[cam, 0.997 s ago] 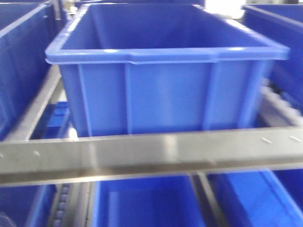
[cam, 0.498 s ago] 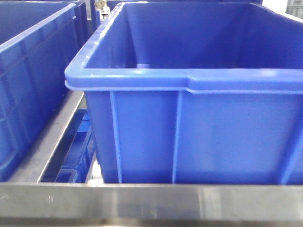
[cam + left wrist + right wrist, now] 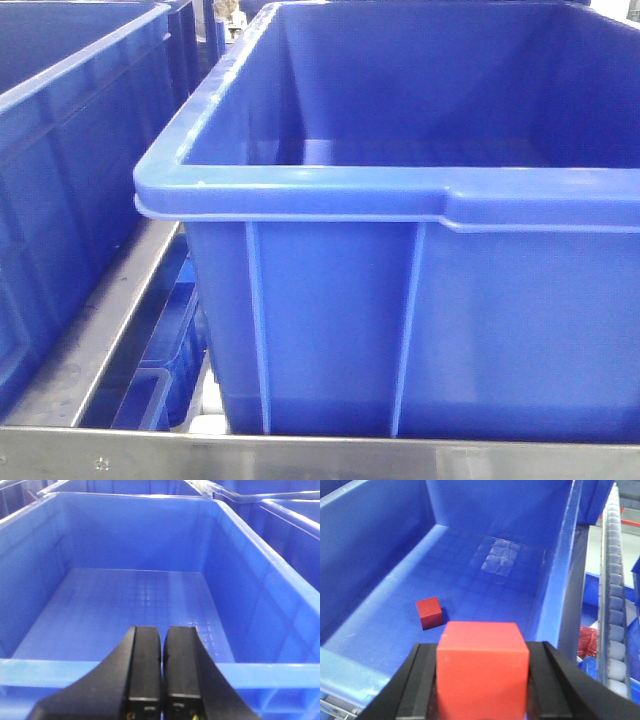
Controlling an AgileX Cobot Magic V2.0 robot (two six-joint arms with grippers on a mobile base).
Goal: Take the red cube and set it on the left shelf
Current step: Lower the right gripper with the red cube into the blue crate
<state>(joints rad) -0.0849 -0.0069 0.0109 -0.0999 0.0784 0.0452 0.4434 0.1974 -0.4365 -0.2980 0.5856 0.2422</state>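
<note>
My right gripper (image 3: pixel 483 649) is shut on a bright red cube (image 3: pixel 482 672), held above the near end of a blue crate (image 3: pixel 470 570). A second, darker red cube (image 3: pixel 429 613) lies on that crate's floor, ahead and to the left. My left gripper (image 3: pixel 162 630) is shut with nothing in it, over the near rim of an empty blue crate (image 3: pixel 140 595). In the front view the left shelf shows as a steel front rail (image 3: pixel 320 462) with a large blue crate (image 3: pixel 420 310) standing on it. Neither gripper appears in the front view.
Another blue crate (image 3: pixel 60 150) stands on the left of the front view, with a steel side rail (image 3: pixel 90 340) between the two. A grey roller track (image 3: pixel 615 580) runs along the right of the right wrist view, beyond the crate wall. More blue crates (image 3: pixel 285 515) sit behind.
The front view has closed in on the shelf. The crate fills more of the frame and the steel rail has sunk to the bottom edge.
</note>
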